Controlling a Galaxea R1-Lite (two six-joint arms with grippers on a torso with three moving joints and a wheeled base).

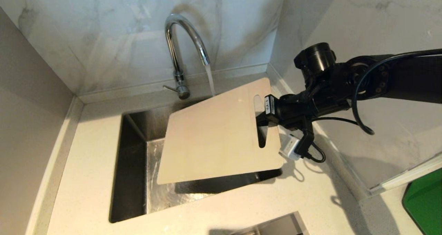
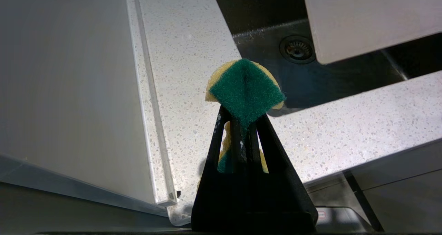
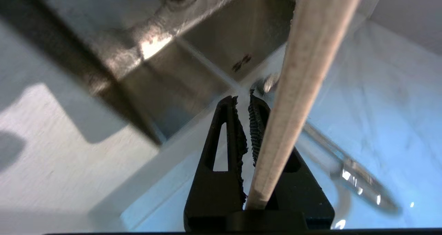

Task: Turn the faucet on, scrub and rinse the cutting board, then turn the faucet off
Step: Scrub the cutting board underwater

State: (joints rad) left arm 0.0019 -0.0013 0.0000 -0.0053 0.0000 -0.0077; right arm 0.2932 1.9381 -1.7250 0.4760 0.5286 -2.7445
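Water is running from the tall chrome gooseneck faucet (image 1: pixel 184 52) onto the far edge of the large thin beige plastic cutting board (image 1: pixel 217 134), which is held tilted over the steel sink (image 1: pixel 138 179), in front of the faucet. The step in hand is judged to be wetting or rinsing. It is best done with the board kept sloped so that runoff drains into the sink, and shifted so that the stream sweeps the whole face rather than one edge. The hold by the handle cutout looks narrow, so slow moves are advised to prevent a slip.

The right gripper (image 1: pixel 262 119) is closed on the cutout end of the board, on the side away from the faucet's lever; its arm is stretched in roughly level from the wall side. The left gripper (image 2: pixel 246 124) is clamped shut on a folded green-and-yellow scrub sponge (image 2: pixel 246 90), parked over the pale speckled desk (image 2: pixel 179 55), well apart from the faucet.
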